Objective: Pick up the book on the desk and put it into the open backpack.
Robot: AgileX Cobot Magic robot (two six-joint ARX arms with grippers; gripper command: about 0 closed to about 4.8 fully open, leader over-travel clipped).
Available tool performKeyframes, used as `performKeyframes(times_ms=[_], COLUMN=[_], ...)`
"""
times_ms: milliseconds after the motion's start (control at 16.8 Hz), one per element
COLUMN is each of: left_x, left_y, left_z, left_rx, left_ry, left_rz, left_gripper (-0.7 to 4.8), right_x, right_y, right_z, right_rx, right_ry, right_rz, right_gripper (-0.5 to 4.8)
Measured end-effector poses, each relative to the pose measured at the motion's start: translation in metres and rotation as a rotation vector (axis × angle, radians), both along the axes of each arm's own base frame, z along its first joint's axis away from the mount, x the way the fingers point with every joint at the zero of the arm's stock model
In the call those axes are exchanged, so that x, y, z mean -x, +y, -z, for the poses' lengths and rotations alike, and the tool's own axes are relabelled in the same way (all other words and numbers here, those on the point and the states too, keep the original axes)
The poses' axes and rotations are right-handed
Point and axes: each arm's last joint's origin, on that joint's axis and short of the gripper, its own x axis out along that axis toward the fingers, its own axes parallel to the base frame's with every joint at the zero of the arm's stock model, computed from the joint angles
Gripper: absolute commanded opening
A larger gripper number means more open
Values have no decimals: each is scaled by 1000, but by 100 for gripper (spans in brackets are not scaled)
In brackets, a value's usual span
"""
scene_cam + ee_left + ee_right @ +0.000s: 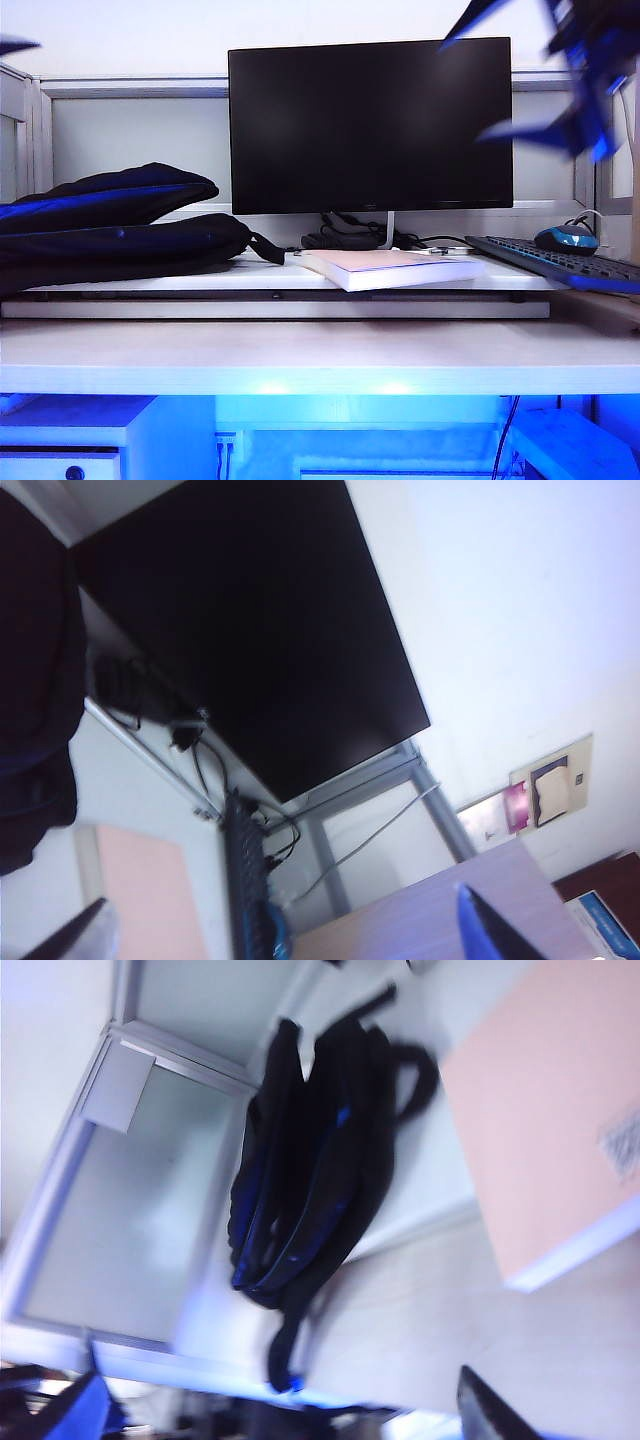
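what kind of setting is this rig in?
Looks like an office desk: a monitor, a keyboard and mouse, with partition panels behind. The book and backpack lie on the desk.

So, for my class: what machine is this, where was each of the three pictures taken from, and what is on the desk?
It is a robot with two arms, each ending in a two-finger claw. One picture looks at the desk from in front; the other two come from cameras on the wrists. On the raised shelf lie a black backpack with blue trim, on its side, and a pale pink book, in front of a dark monitor. A keyboard and mouse sit to the right. The right claw is a blur above; the left claw shows only fingertips. Both are open and hold nothing.
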Motion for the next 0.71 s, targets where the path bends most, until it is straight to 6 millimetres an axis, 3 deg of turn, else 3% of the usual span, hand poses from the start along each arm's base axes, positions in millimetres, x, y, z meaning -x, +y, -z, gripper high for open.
performKeyframes(times_ms=[298,715], left_x=[-20,-48], left_y=[1,3], left_z=[20,34], left_rx=[5,8], left_ry=[78,126], left_rz=[1,1], left_gripper=[479,479], right_x=[-35,-53], right_y=[10,16], right_z=[38,82], right_rx=[-170,-194], right_ry=[147,286], right_rz=[12,15], right_gripper=[479,479])
